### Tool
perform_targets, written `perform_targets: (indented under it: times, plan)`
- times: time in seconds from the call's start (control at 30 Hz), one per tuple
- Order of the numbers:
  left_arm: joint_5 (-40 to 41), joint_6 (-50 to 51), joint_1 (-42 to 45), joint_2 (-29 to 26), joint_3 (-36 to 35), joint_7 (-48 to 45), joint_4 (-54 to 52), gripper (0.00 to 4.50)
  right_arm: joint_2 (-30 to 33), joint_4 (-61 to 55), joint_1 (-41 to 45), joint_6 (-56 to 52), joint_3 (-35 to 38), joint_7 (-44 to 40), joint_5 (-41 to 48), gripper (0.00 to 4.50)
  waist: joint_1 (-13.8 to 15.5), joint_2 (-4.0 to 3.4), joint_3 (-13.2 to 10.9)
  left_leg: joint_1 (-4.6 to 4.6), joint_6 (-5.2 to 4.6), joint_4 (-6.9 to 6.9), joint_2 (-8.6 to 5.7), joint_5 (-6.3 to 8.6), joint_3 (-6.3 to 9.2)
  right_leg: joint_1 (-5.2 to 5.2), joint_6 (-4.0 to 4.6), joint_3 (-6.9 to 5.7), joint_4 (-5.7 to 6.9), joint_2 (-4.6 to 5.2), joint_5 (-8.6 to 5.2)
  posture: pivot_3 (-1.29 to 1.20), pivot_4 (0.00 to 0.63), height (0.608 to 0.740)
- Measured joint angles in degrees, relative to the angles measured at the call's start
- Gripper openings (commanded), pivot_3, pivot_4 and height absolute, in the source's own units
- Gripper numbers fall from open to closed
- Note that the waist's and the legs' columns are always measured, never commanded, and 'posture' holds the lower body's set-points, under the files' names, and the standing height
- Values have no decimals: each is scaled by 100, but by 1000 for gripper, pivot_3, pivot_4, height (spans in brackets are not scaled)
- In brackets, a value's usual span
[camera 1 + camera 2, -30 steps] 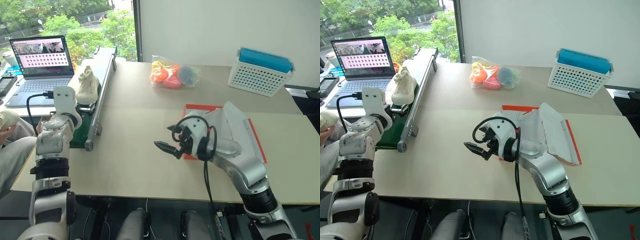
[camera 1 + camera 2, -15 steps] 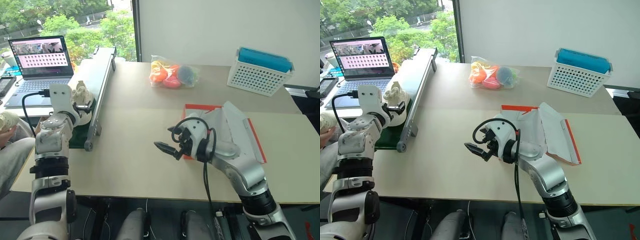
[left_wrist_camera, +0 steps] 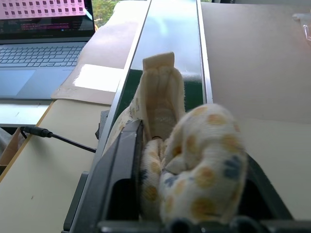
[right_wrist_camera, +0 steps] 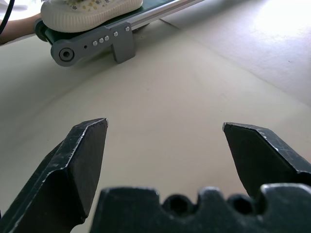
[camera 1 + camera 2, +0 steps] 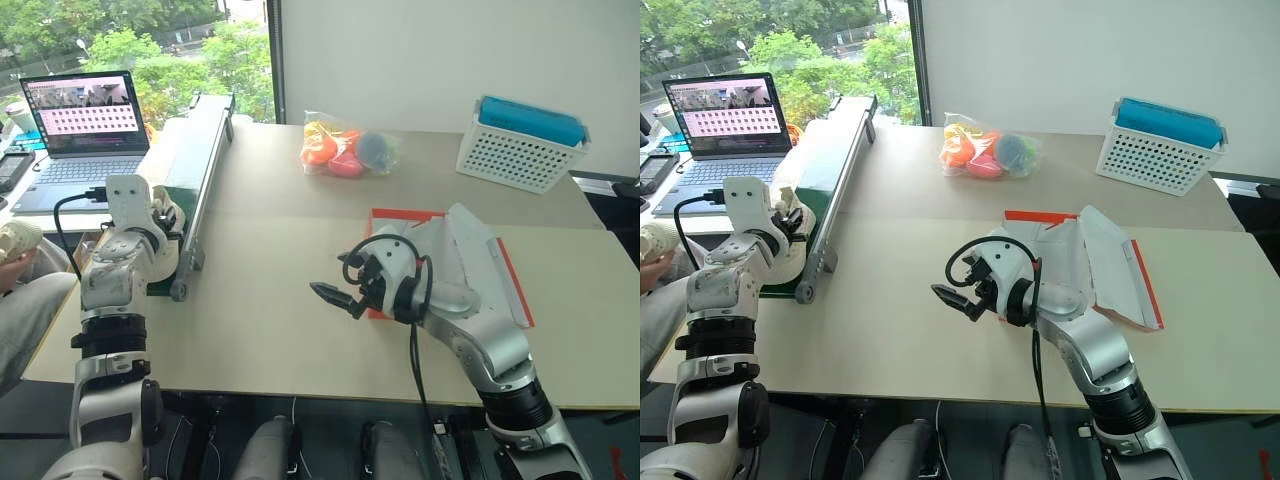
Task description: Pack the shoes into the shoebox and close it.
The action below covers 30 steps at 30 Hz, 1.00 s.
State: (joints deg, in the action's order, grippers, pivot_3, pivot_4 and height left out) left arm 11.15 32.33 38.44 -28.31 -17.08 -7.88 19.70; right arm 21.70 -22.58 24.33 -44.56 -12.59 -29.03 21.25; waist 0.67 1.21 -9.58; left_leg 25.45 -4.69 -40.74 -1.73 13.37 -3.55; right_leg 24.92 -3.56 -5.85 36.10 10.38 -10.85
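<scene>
Shoe (image 3: 194, 165) at 9 o'clock on conveyor (image 5: 205, 140) end: soft, light, squashes; pinched at collar by left gripper (image 3: 187, 194), clamped on it. Two shoes visible, one shoebox (image 5: 470, 255) lying open at 3 o'clock. Right gripper (image 4: 165, 145) spread wide, empty, over table (image 5: 260, 300).

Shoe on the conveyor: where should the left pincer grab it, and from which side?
Take the shoe by its soft upper at the near end, one finger on each side, coming in level along the belt from the robot's side. It sits sole-down with the upper standing narrow, so it probably fits. The left pincer is shut there.
</scene>
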Motion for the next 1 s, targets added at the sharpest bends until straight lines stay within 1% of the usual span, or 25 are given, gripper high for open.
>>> perform_targets:
  times: [0.27,0.37,0.43,0.57,0.63,0.73,0.8,0.9,0.93,1.0]
  plan:
    - [22,3,10,25,0,-7,5,737,-21,120,1,0,0,58,-86,4500,1,0,0,0,1,0,0,-1,0,-2,0,-1,1,0,0,0,150,699]
    - [79,-44,41,119,-87,-2,9,737,-32,198,4,0,3,93,-108,4500,1,1,0,1,0,0,0,-1,0,-1,0,0,-1,0,0,0,150,699]
    - [291,-101,109,273,-284,-7,7,737,-51,220,10,0,23,122,-141,4500,2,4,-2,5,0,0,0,-1,1,2,0,0,-1,0,0,0,150,699]
    - [1273,119,394,730,-894,-161,-165,737,-332,451,150,7,284,361,-158,4500,-7,11,-5,7,0,-2,0,-1,1,1,0,0,-1,0,0,0,150,699]
    - [1642,305,485,913,-930,-222,-395,737,-579,653,335,5,573,597,-127,4500,-11,12,-4,6,0,-2,0,-1,1,-1,0,0,-1,0,0,0,150,699]
    - [2006,569,612,1303,-853,-172,-757,737,-1212,1228,823,-194,1389,1173,170,4500,-21,12,-4,6,1,-1,-1,-2,0,-3,1,0,2,-1,1,0,150,699]
    - [2136,729,652,1567,-701,-160,-920,737,-1695,1725,1267,-504,2060,1653,505,4500,-34,12,-4,6,2,-1,-1,-3,-2,-4,2,2,8,-3,2,0,150,699]
    - [2228,883,659,1819,-449,-157,-992,737,-2081,2145,1720,-988,2723,2055,1015,4500,-53,11,-4,6,2,2,1,-3,-1,-3,4,2,21,-11,2,0,150,699]
    - [2255,951,659,1980,-341,-156,-1027,737,-2270,2389,1945,-1336,3074,2248,1370,4500,-74,11,-4,7,2,2,1,-3,-3,-3,4,4,25,-12,2,0,150,699]
    - [2285,1048,659,2230,-140,-156,-1092,737,-2475,2670,2227,-1788,3540,2530,1804,4500,-78,11,-5,11,2,2,1,-3,-3,-1,4,3,26,-12,2,0,150,699]
